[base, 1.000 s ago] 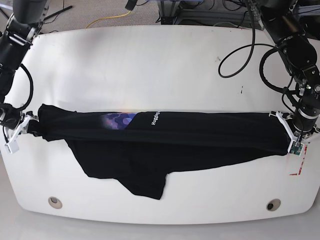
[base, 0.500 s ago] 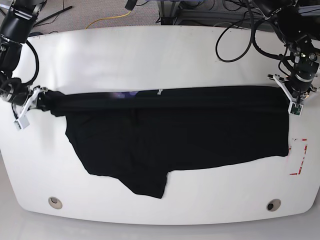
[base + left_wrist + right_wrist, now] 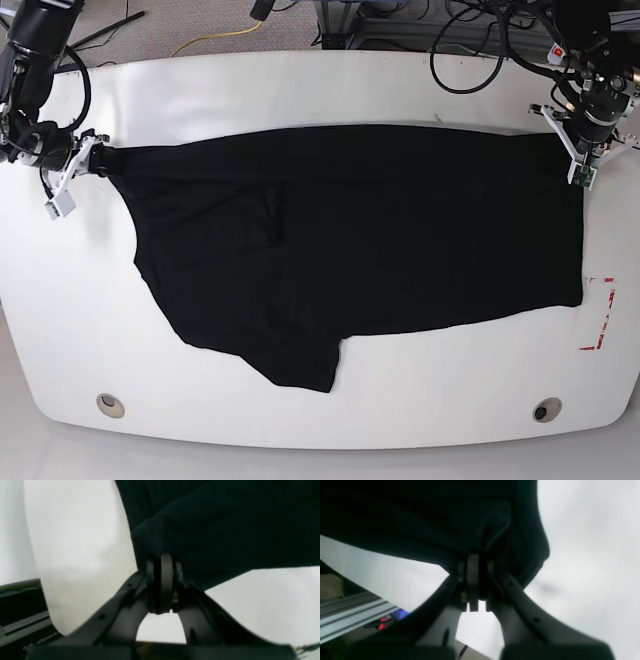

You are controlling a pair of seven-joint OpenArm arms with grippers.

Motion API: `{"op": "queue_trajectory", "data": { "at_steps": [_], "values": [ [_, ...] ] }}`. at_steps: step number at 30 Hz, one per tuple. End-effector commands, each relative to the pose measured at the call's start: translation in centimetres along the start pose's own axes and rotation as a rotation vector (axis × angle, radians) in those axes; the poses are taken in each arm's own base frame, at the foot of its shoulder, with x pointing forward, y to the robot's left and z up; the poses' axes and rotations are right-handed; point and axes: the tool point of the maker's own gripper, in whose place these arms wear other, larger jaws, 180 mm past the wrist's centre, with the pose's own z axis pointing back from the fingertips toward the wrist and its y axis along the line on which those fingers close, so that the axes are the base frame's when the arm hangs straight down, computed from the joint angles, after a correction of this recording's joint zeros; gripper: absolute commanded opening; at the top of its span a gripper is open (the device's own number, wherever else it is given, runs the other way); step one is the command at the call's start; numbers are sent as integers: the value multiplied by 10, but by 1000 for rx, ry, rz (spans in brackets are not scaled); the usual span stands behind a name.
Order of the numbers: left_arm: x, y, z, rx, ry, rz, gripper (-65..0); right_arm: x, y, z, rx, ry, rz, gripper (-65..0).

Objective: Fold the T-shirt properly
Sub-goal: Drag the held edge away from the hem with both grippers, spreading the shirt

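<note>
Cloth could slip if we pull unevenly: the left gripper [image 3: 578, 150] and right gripper [image 3: 88, 160] both pinch the far edge of the T-shirt [image 3: 350, 240], which lies spread across the table [image 3: 300, 85], its near sleeve bunched.

My base view is bright and evenly lit from overhead, and the glossy white oval counter [image 3: 330, 85] is nearly washed out, with a soft sheen along its near rim. The large black cloth T-shirt [image 3: 370, 240] reads as a flat dark mass; I can barely make out folds. Shadows are faint. Straight edges bow slightly toward the corners. Both wrist views are soft and out of focus: the dark left pincer [image 3: 162, 560] and right pincer [image 3: 473, 557] are blurred against pale glare.
</note>
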Motion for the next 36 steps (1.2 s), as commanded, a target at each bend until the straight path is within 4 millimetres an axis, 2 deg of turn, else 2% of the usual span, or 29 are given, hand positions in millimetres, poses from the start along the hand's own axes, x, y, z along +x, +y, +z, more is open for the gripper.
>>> {"op": "queue_trajectory", "data": {
  "at_steps": [1,4,9,10,11,15,17,19,20,22,24,26,29,31,33,36],
  "values": [
    [0,8,4,27,-2,-12,-650,11,-4,12,-21,-26,27,-650],
    [-9,5,5,18,19,-18,-650,2,-4,11,-20,-5,19,-650],
    [-19,2,6,9,44,-25,-650,-14,-8,13,-32,41,15,-609],
    [-19,4,7,11,46,-33,-629,-18,-7,13,-31,50,11,-609],
    [-20,7,7,15,49,-41,-592,-20,-8,14,-33,56,10,-609],
    [-20,10,7,23,53,-48,-356,-26,-10,15,-42,74,9,-604],
    [-20,14,8,29,55,-61,-232,-29,-16,17,-71,94,14,-533],
    [-20,18,8,36,59,-70,-196,-31,-20,18,-92,109,17,-457],
    [-22,19,7,35,64,-73,-201,-33,-22,18,-107,121,22,-374],
    [-21,25,8,42,66,-86,-222,-32,-26,23,-130,126,35,-271],
    [-18,29,8,51,61,-91,-240,-27,-31,36,-174,108,54,-162],
    [-17,30,9,54,56,-92,-247,-26,-34,48,-217,100,71,-95],
    [-11,29,12,59,38,-97,-247,-11,-34,64,-286,69,134,-67],
    [-9,25,10,49,34,-100,-247,-10,-29,64,-297,68,161,-67],
    [0,13,4,20,10,-86,-247,-6,-21,65,-321,53,195,-67],
    [-5,-1,-2,-12,21,-50,-247,-8,-4,60,-326,44,232,-67]
  ]
}}
